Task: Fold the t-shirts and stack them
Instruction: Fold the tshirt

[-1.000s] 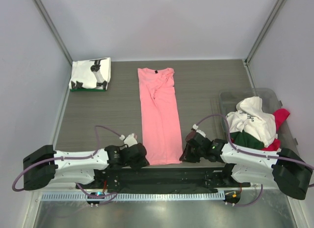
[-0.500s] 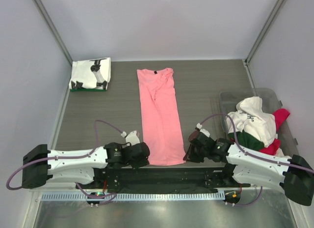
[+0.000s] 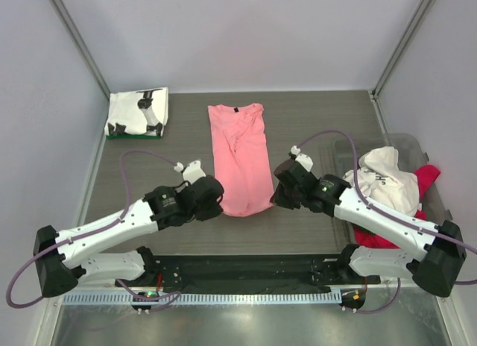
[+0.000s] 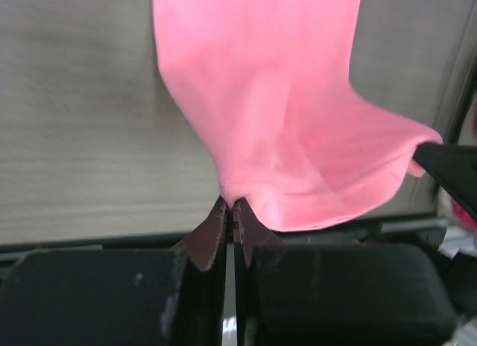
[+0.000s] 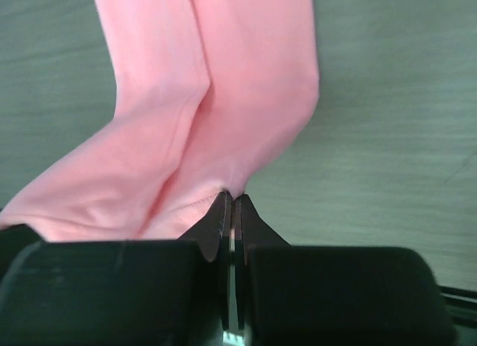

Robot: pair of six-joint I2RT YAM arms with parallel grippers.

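Both arms have swung out from the near edge since a second ago, carrying the near hem of the pink t-shirt (image 3: 240, 148) up and toward the back, so the shirt now covers less of the table's depth.

The grey wood-grain table (image 3: 320, 115) fills the floor of the enclosure. The pink t-shirt lies down its middle, collar at the far end. Its far half is flat, and its near end is lifted and sags in a soft curve between the two arms.

At the right edge sits a clear plastic bin (image 3: 350, 146) holding a loose heap, with a white shirt (image 3: 384, 182) on top and a red shirt (image 3: 427, 174) poking out behind it.

In the far left corner, well apart from everything else, rests a folded white tee with black print (image 3: 138, 111), with a dark green edge (image 3: 130, 136) showing beneath it.

The left gripper (image 3: 220, 209) is pinching the shirt's near left corner. Its wrist view shows the fingertips pressed together on the hem (image 4: 230, 204), with pink cloth (image 4: 283, 122) hanging beyond.

The right gripper (image 3: 275, 200) pinches the near right corner the same way, its tips closed tight on the fabric edge (image 5: 229, 197) and the cloth (image 5: 223, 85) draping away toward the table.
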